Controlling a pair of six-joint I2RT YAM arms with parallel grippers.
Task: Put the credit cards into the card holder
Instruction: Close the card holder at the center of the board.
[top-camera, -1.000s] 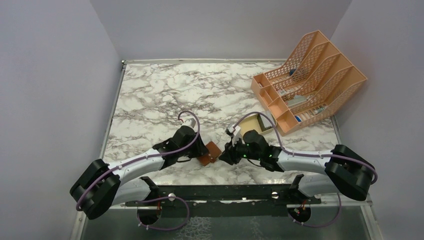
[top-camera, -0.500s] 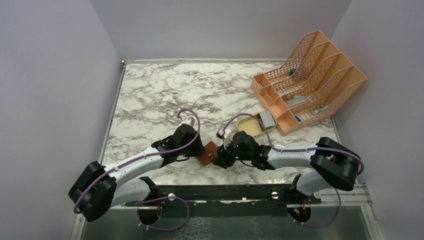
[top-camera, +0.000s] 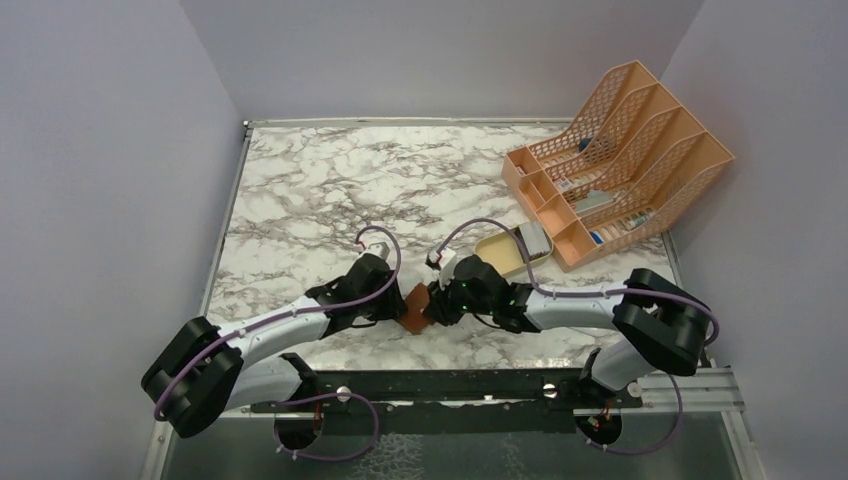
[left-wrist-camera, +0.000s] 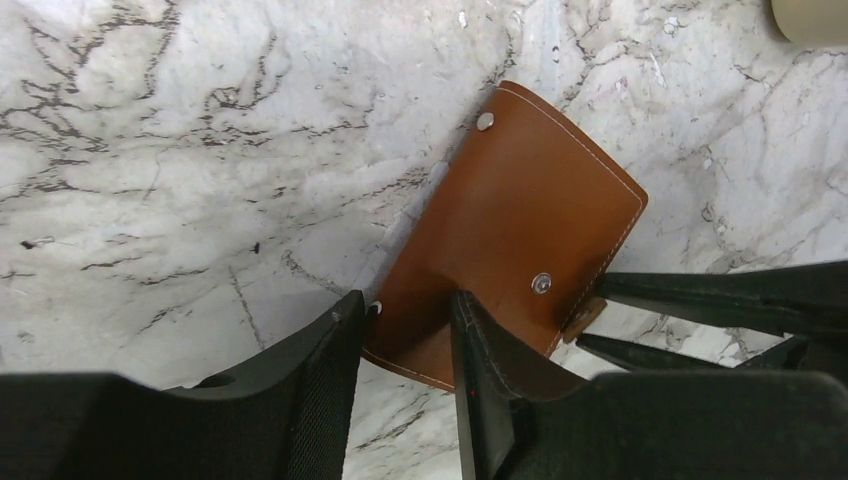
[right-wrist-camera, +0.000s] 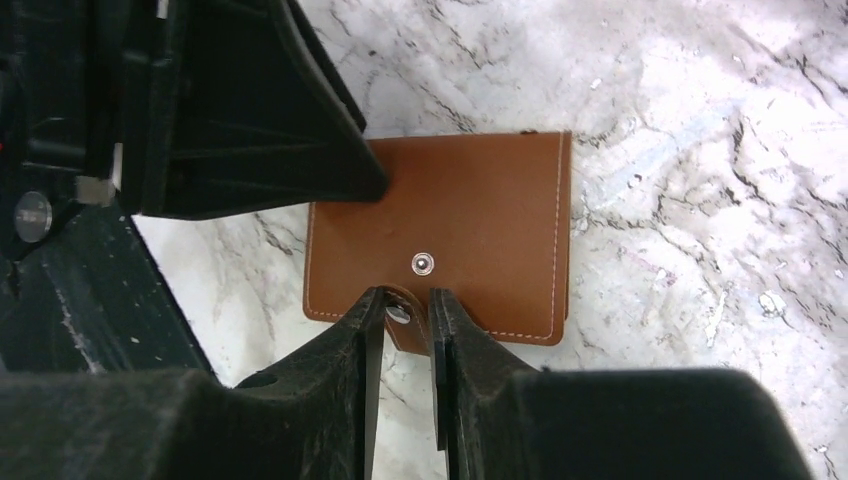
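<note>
The brown leather card holder (top-camera: 416, 308) lies near the table's front edge, between my two grippers. My left gripper (left-wrist-camera: 405, 322) stands open, straddling the holder's (left-wrist-camera: 520, 215) near corner. One finger touches the corner and the other rests over the leather. My right gripper (right-wrist-camera: 399, 312) comes from the opposite side and is partly open around the snap tab of the holder (right-wrist-camera: 470, 225). Flat pale grey pieces (top-camera: 535, 238), likely the credit cards, lie at the far end of the tan tray.
A tan oval tray (top-camera: 497, 254) sits just behind the right gripper (top-camera: 436, 303). An orange mesh file rack (top-camera: 620, 160) with papers stands at the back right. The left gripper (top-camera: 397, 300) and its arm reach in from the front left.
The right arm has moved slightly left at the card holder and its jaws have narrowed onto the snap tab. The holder now shows narrower between the grippers. The left arm barely moved.
</note>
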